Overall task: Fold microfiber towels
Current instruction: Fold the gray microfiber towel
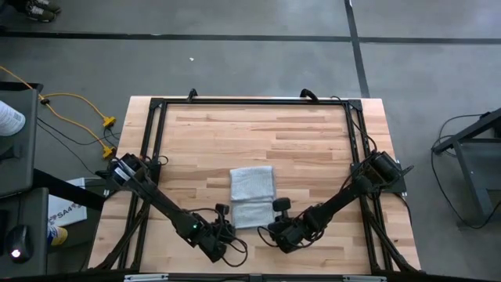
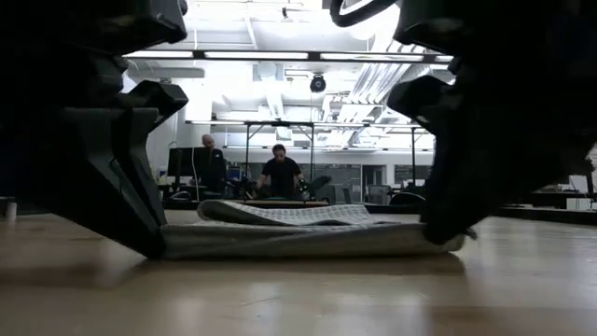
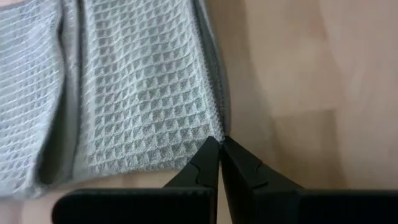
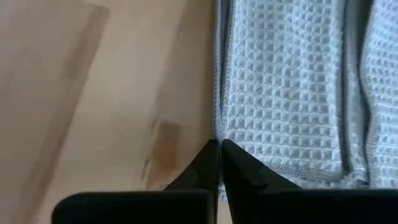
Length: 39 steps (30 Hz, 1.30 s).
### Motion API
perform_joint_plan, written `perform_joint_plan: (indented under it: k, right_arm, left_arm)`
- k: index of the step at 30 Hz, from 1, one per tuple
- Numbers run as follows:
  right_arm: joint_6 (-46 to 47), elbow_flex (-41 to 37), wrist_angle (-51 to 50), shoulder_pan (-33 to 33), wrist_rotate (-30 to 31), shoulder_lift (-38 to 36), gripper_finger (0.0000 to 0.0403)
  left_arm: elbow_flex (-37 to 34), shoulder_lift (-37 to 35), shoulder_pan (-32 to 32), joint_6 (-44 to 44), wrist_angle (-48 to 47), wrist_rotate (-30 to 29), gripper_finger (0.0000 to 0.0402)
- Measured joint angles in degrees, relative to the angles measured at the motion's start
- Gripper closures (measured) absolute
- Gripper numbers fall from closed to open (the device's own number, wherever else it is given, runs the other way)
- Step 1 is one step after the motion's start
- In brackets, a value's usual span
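Note:
The microfiber towel (image 1: 252, 196), light grey-blue with a waffle weave, lies folded in layers on the wooden table (image 1: 313, 149), a little near of its middle. In the low view its upper layer (image 2: 289, 215) bulges above the flat lower one. My left gripper (image 1: 225, 228) is shut at the towel's near left corner, and my right gripper (image 1: 274, 227) is shut at its near right corner. Both slant down to the tabletop. My left gripper pinches the towel's near left corner (image 3: 214, 132) between its two fingertips (image 3: 210, 152), slanting down from the near left. How many layers it has cannot be told. The towel lies flat and slack on the table. My right gripper pinches the towel's near right corner (image 4: 222, 134) between its two fingertips (image 4: 231, 152), slanting down from the near right. Only the hemmed edge reaches the tips. The towel rests on the table (image 4: 124, 93), not lifted.
A black metal frame (image 1: 250, 102) runs round the table's far and side edges. Bare wood lies beyond the towel's far edge. Yellow cables (image 1: 78, 110) trail on the floor at the left. People (image 2: 280, 173) sit in the room beyond the table.

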Motion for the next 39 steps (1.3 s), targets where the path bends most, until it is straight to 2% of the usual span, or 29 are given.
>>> perform_joint_plan:
  k: [13, 23, 30, 39]
  right_arm:
    - [0.0, 0.0, 0.2, 0.2, 2.7, -0.1, 0.0399]
    - [-0.7, 0.1, -2.2, 0.1, 11.3, -4.4, 0.0399]
    - [-0.5, 0.2, -4.8, -3.2, 9.7, -5.3, 0.0399]
    - [-2.1, 0.2, -5.4, -7.3, 11.3, -5.3, 0.0399]
  left_arm:
    - [0.0, -5.9, 0.0, -1.4, -3.6, -2.4, 0.0400]
    - [0.1, -6.4, 0.0, -1.5, -7.7, -2.9, 0.0401]
    - [0.2, -6.4, 0.4, -1.5, -12.5, -7.9, 0.0402]
    - [0.2, -6.4, 4.9, -2.3, -18.4, -8.2, 0.0401]
